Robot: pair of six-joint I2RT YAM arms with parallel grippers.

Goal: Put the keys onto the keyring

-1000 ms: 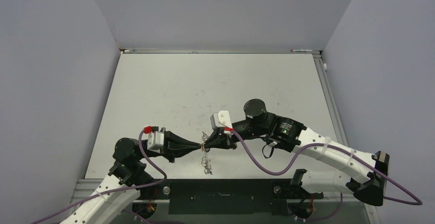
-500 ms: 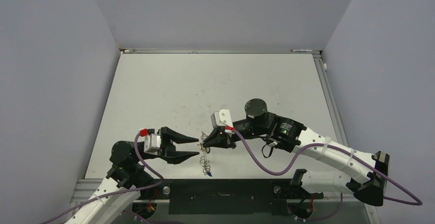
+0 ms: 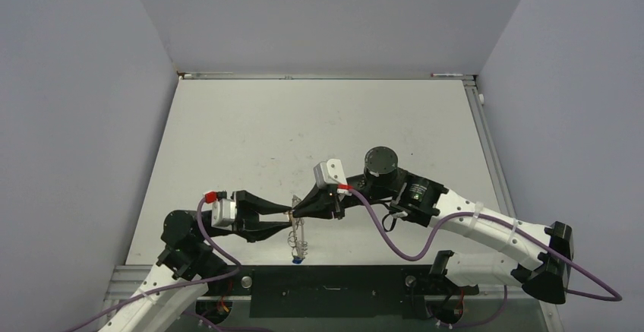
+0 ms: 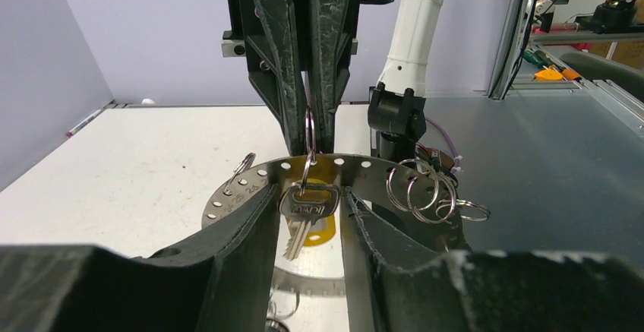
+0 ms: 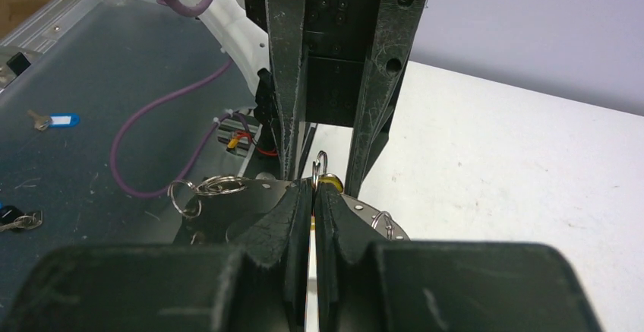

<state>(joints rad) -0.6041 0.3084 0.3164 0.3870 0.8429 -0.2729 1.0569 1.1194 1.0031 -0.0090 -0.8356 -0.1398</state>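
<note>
Two claws met low in the frame's centre. The right claw [image 5: 313,191] pinched the keyring [image 4: 310,138] upright, so a silver key [image 4: 307,210] dangled between the left claw's [image 3: 291,219] spread fingers, probably for grasping.

- Silver key [image 4: 302,214]: plain silver, hung on a silver small ring [image 4: 309,128].
- Key head [image 4: 325,233] behind it: yellow-orange.
- Perforated band [image 4: 250,186]: silvery, with a row of pale holes.
- Jaws: black, with pale scratches.
- Tabletop [image 4: 129,172]: white, with dark scuffs.
- Cable [image 5: 182,5]: purple.
</note>
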